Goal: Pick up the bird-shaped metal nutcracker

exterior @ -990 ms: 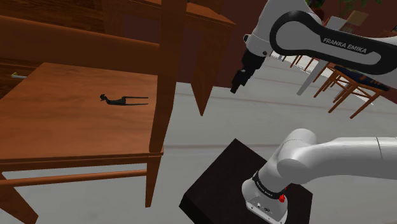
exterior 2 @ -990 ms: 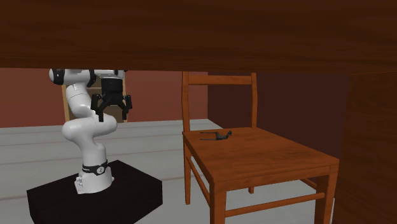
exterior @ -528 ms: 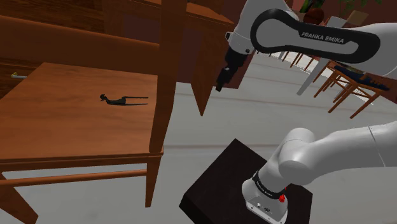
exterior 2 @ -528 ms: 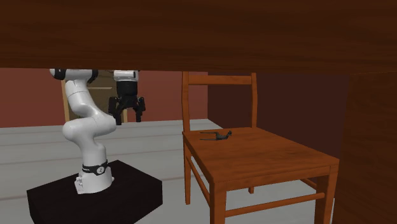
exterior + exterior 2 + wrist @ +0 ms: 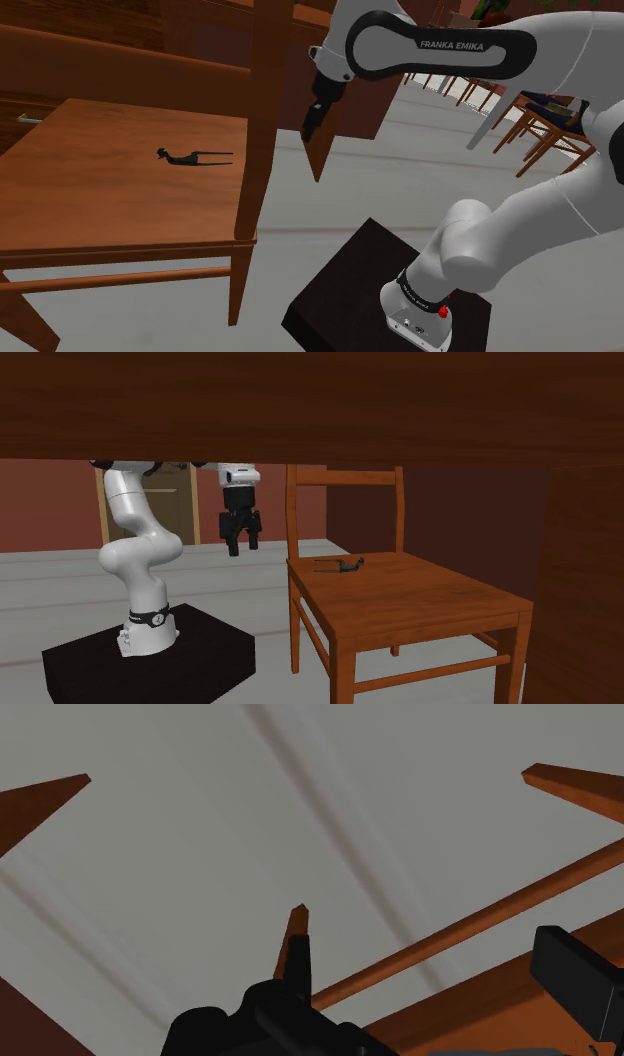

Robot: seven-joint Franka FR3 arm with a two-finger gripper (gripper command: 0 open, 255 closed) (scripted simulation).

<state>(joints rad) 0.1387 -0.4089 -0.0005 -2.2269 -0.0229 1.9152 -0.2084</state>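
Observation:
The bird-shaped nutcracker is small, dark and thin, and lies flat on the brown wooden chair seat. From the second exterior view the nutcracker rests near the seat's back edge. My gripper hangs in the air beside the chair's back post, off the seat and well apart from the nutcracker. It points down with nothing between its fingers. The gripper is open, left of the chair back in the second exterior view. In the wrist view the gripper looks down on grey floor and chair rungs.
The chair's tall back posts and rail stand between my hand and the seat. A dark wooden tabletop spans overhead, with its thick leg at the second exterior view's right. The black stand sits on grey floor. More chairs stand farther back.
The arm has swung toward the chair, leftward in the shoulder view and rightward in the second exterior view. The gripper stayed open. The nutcracker has not moved.

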